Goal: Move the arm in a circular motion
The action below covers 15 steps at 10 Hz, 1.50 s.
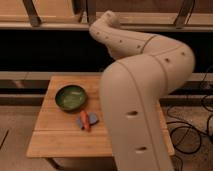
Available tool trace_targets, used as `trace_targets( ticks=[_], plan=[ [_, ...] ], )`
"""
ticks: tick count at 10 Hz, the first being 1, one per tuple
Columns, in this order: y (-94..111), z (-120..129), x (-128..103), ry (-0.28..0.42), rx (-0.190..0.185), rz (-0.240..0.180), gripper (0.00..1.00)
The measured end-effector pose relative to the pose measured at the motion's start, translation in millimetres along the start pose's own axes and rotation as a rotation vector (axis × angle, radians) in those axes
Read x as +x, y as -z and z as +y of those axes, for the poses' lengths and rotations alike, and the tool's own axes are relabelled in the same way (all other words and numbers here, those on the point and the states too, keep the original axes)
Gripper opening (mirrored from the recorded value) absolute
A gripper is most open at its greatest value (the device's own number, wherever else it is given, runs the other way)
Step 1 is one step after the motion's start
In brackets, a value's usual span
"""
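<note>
The arm [135, 100] is a thick beige tube of rounded segments with small dark holes. It rises from the bottom centre, bends at the right [175, 60] and reaches up and left to a rounded end [107, 20] near the top centre, high above the table. The gripper does not show; it lies behind the arm.
A low wooden table [60, 140] stands at the left, its right part hidden by the arm. On it are a green bowl [70, 96] and a small orange and blue item [86, 120]. A dark counter with a rail [45, 50] runs behind. Cables [195, 130] lie on the floor at the right.
</note>
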Motion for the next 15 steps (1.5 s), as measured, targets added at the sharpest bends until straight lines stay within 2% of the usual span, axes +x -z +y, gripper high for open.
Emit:
trace_targets(
  ticks=[2, 3, 4, 6, 7, 8, 10, 12, 13, 14, 15],
  plan=[
    [9.2, 104.4, -35.0, 0.191, -0.071, -0.041, 0.00],
    [15.5, 147.8, -41.5, 0.275, -0.112, -0.056, 0.00],
    [27.8, 196.2, -43.0, 0.373, -0.171, -0.076, 0.00],
    [58.8, 260.0, -35.8, 0.508, -0.274, -0.119, 0.00],
    [85.8, 293.4, -26.0, 0.583, -0.345, -0.155, 0.00],
    [106.9, 313.9, -14.5, 0.632, -0.399, -0.182, 0.00],
    [137.9, 330.5, 16.3, 0.683, -0.481, -0.218, 0.00],
    [146.6, 313.6, 48.2, 0.660, -0.511, -0.224, 0.00],
    [142.9, 292.5, 64.8, 0.612, -0.514, -0.213, 0.00],
    [130.1, 251.8, 80.4, 0.517, -0.495, -0.193, 0.00],
    [120.4, 222.2, 89.5, 0.447, -0.476, -0.179, 0.00]
  ],
)
